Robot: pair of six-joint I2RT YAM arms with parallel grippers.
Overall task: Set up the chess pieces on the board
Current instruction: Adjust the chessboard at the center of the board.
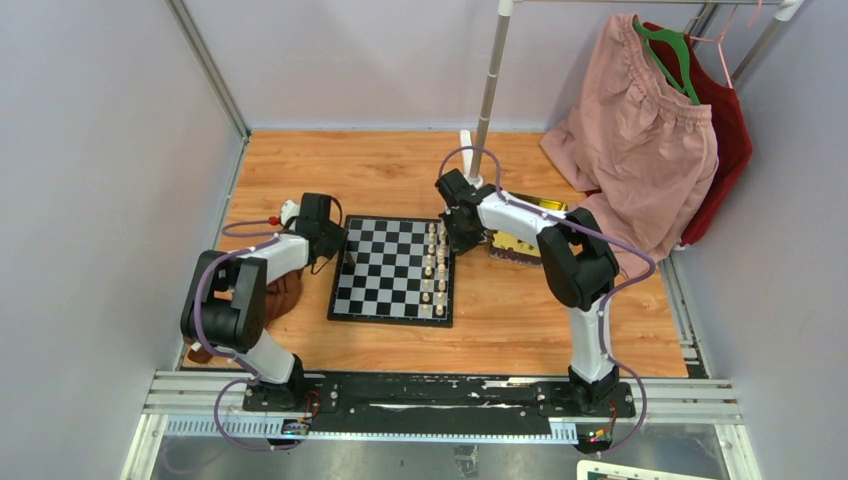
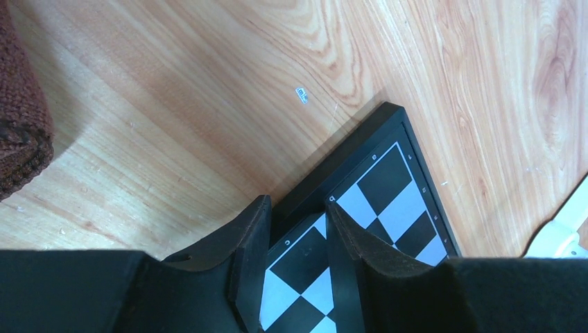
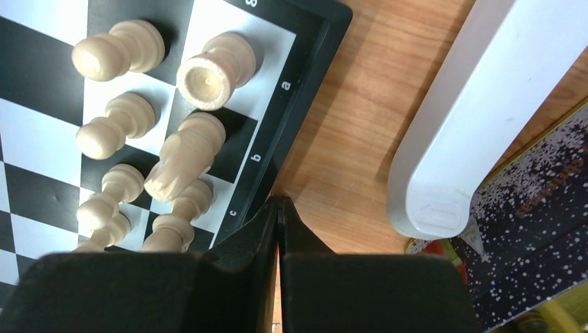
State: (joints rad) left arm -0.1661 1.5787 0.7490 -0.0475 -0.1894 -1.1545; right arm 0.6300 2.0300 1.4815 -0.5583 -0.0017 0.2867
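The board is found lying flat at the centre of the wooden table. Cream pieces are ranged in two files along its 3 o'clock edge. In the right wrist view a rook is seen on the corner square, with a knight beside it. The files at the 9 o'clock edge are seen bare but for a dark piece, made out in the top view.

The left gripper is held low over the board's 10 o'clock corner. Its fingers are parted, only checkered squares show between them, and nothing is grasped. The right gripper is placed just off the board near its 2 o'clock corner, over bare wood, its fingers pressed together and empty.

The cream side is judged complete or nearly so; the dark side is judged just begun. For the next move another dark piece must be located and fetched. The gold tray at 3 o'clock is a possible source, though its contents cannot be told. A brown knitted cloth is noted at 9 o'clock.
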